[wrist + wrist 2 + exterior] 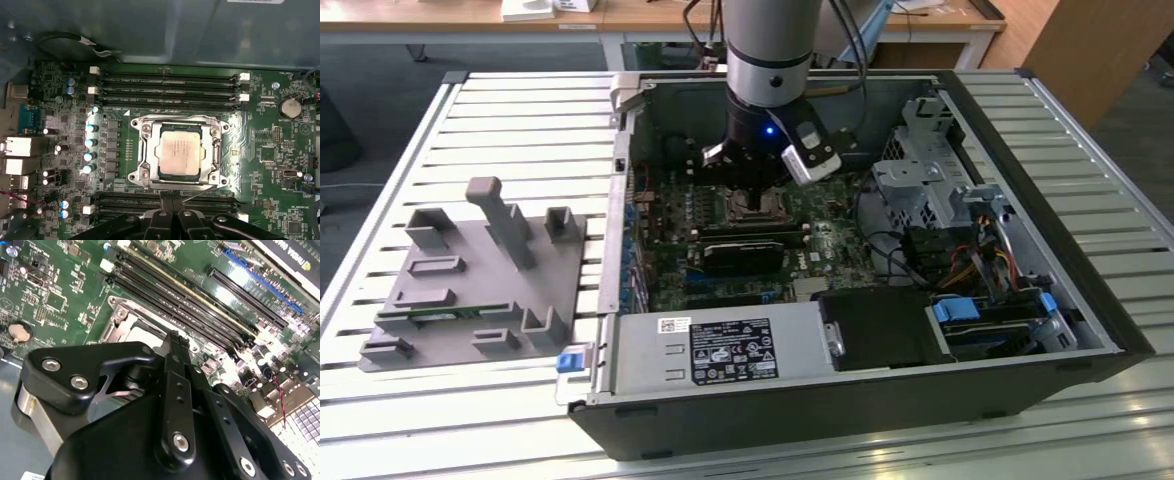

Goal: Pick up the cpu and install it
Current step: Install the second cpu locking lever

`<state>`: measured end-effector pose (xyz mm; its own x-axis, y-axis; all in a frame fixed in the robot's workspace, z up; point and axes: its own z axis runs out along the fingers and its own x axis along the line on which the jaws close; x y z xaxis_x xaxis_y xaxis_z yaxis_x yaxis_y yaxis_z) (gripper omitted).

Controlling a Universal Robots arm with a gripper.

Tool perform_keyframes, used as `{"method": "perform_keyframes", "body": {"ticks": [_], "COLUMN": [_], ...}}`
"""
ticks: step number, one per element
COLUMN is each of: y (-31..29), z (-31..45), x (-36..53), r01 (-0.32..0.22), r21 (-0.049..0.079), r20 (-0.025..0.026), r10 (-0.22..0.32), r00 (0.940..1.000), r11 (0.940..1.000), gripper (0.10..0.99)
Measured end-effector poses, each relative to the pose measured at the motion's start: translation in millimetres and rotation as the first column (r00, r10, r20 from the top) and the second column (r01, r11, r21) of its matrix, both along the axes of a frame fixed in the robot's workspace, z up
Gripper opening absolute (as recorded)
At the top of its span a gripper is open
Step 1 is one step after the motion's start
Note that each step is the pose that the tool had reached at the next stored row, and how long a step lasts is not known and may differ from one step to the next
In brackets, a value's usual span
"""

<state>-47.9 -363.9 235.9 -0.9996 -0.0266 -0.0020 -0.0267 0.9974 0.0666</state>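
A: Status? Where's the cpu?

B: Cpu [178,149] is sitting in the socket [176,150] on the mobo [280,165], silver top up, frame round it. From my first wrist view it looks square in the frame, but I can't confirm it's fully seated.

A: End effector?

B: End effector [173,200] is just beside the socket edge, fingers together, nothing between them, so closed and empty. In the exterior view it hangs low over the socket, inside the case [1067,330].

A: Risks?

B: Imo three. If the chip is off its keys, any pressing would bend pins. Fingertips are v. close to the RAM slots, so a sideways drift could knock a latch. And the thin retention lever [202,192] lies near the fingertips and could snag.

A: Counts?

B: 1 cpu, 1 socket, 1 end effector. RAM slots: 4 long ones clearly on the far side of the socket, more on the near side, partly hidden, so no firm total. 1 coin cell [290,106]. On the bench [480,110]: 1 grey tray [467,290] with a green stick in it, right beside the case.
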Motion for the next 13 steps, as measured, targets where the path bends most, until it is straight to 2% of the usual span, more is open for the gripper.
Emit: {"method": "perform_keyframes", "body": {"ticks": [7, 13], "y": [-2.4, -2.6], "z": [-2.5, -6.2], "x": [-0.2, -6.1], "r01": [0.004, 0.004], "r21": [0.0, 0.0], "r20": [0.0001, 0.0], "r10": [-0.004, -0.004], "r00": [1.0, 1.0], "r11": [1.0, 1.0], "gripper": [0.106, 0.106]}}
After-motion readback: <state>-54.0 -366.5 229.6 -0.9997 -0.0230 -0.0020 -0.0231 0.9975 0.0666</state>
